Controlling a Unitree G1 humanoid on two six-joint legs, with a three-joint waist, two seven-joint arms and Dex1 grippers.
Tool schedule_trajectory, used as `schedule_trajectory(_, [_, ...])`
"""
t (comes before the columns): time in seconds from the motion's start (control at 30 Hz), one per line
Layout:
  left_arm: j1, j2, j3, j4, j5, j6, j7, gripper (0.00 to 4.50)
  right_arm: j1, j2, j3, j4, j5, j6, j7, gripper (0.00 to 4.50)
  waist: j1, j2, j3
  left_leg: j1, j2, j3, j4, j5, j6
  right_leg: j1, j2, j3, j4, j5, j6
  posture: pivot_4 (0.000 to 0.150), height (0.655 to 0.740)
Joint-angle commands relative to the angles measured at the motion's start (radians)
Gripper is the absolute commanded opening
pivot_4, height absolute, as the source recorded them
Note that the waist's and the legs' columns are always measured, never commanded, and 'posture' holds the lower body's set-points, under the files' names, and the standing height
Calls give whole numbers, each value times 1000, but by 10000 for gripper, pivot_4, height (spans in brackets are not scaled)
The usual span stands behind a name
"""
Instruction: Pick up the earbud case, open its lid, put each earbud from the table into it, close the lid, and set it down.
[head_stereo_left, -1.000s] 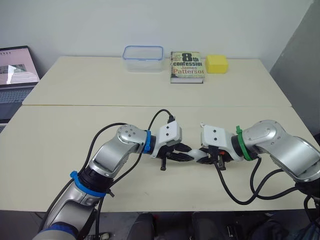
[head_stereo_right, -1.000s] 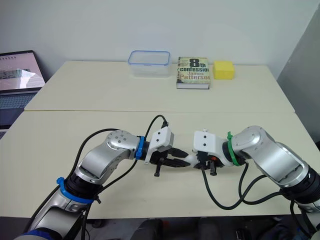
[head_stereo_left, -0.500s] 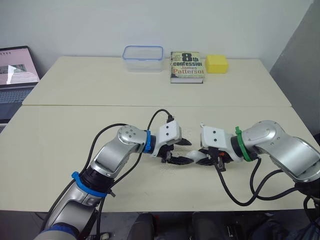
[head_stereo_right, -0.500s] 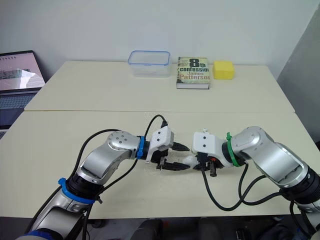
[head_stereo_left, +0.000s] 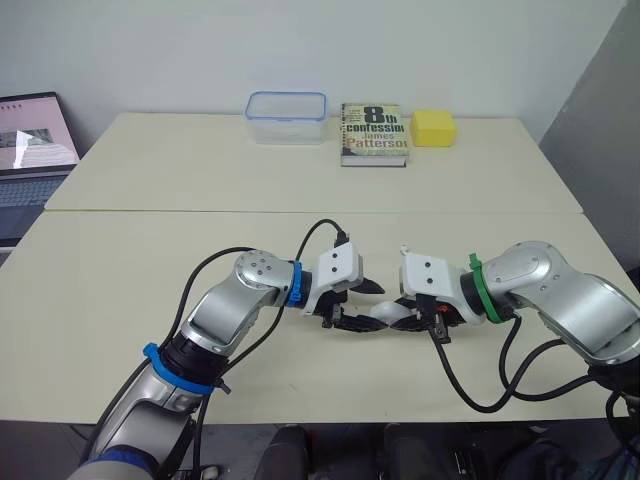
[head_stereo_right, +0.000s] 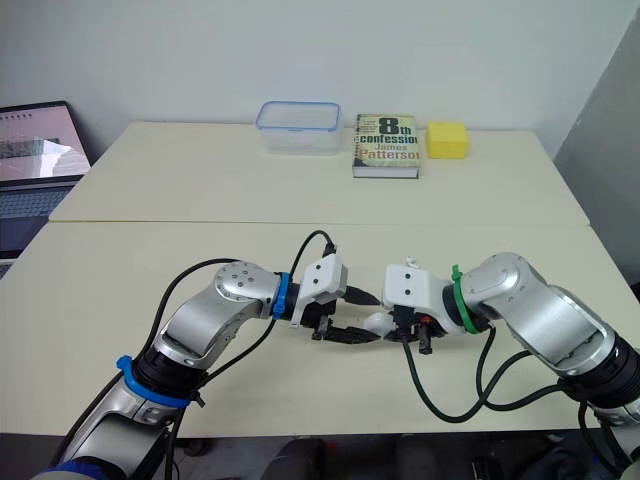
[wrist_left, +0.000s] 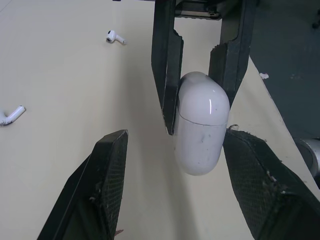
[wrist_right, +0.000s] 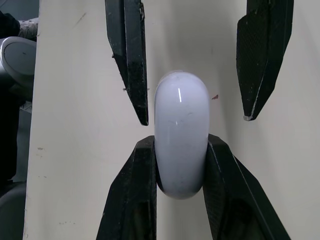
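The white earbud case hangs just above the front table, lid closed, with its seam showing. My right gripper is shut on one end of the case. My left gripper is open, its two fingers straddling the case's other end without touching it. In the left eye view the two grippers meet nose to nose at the case. Two white earbuds lie on the table beyond: one earbud farther off, the other earbud off to the side.
On the far table stand a clear plastic container, a paperback book and a yellow block. A laptop sits at the far left. A seam divides the two tables.
My left gripper's fingers were together a second ago and have spread apart, now straddling the free end of the case. The right gripper has kept its hold on the case.
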Motion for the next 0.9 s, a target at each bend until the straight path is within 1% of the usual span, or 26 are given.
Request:
schedule_trajectory(0.03, [-11,-3,10,-15,-19,2,-12,21442,-6,2,-20,-18,-1,-17,8,8178,0,0,0,0,0,0,1,0,0,0,0,0,2,0,0,1500,7400])
schedule_trajectory(0.17, [-5,-1,4,-21,-19,4,-20,8673,-10,8,-21,-18,0,-16,7,8178,0,0,0,1,0,0,1,0,0,0,0,0,4,0,0,1500,7400])
schedule_trajectory(0.2, [-3,-1,3,-24,-19,5,-20,7410,-10,10,-21,-17,0,-16,7,8178,0,0,0,2,0,0,1,0,0,0,0,0,4,0,0,1500,7400])
schedule_trajectory(0.47, [5,7,1,-3,-9,-13,-28,7429,-3,13,-18,-17,-5,-31,16,8178,0,0,0,2,0,0,1,0,0,0,0,0,5,0,0,1500,7400])
schedule_trajectory(0.5, [6,9,4,4,-7,-19,-31,7429,3,3,-16,-19,-8,-46,28,15543,0,0,0,2,0,0,1,0,0,0,0,0,5,0,0,1500,7400])
schedule_trajectory(0.53, [7,10,6,9,-6,-24,-32,7429,6,-5,-15,-20,-10,-57,38,18205,0,0,0,2,0,0,1,0,0,0,0,0,5,0,0,1500,7400])
schedule_trajectory(0.67, [29,18,42,37,-27,-58,-48,7429,32,-51,-37,-14,-38,-102,42,32336,0,0,0,2,0,0,1,0,0,0,0,0,5,0,0,1500,7400])
schedule_trajectory(0.73, [77,30,70,36,-54,-110,-78,7429,50,-83,-83,5,-44,-161,59,39313,0,0,0,2,0,0,1,0,0,0,0,1,5,0,0,1500,7400])
schedule_trajectory(0.8, [132,30,118,47,-92,-168,-103,7429,76,-122,-133,20,-44,-236,86,39375,0,0,0,3,0,0,1,0,0,0,0,1,5,0,0,1500,7400])
schedule_trajectory(0.9, [226,12,215,87,-135,-272,-89,7429,158,-142,-236,46,-36,-396,100,39375,0,0,0,3,1,1,1,0,0,0,-1,1,5,0,0,1500,7400])
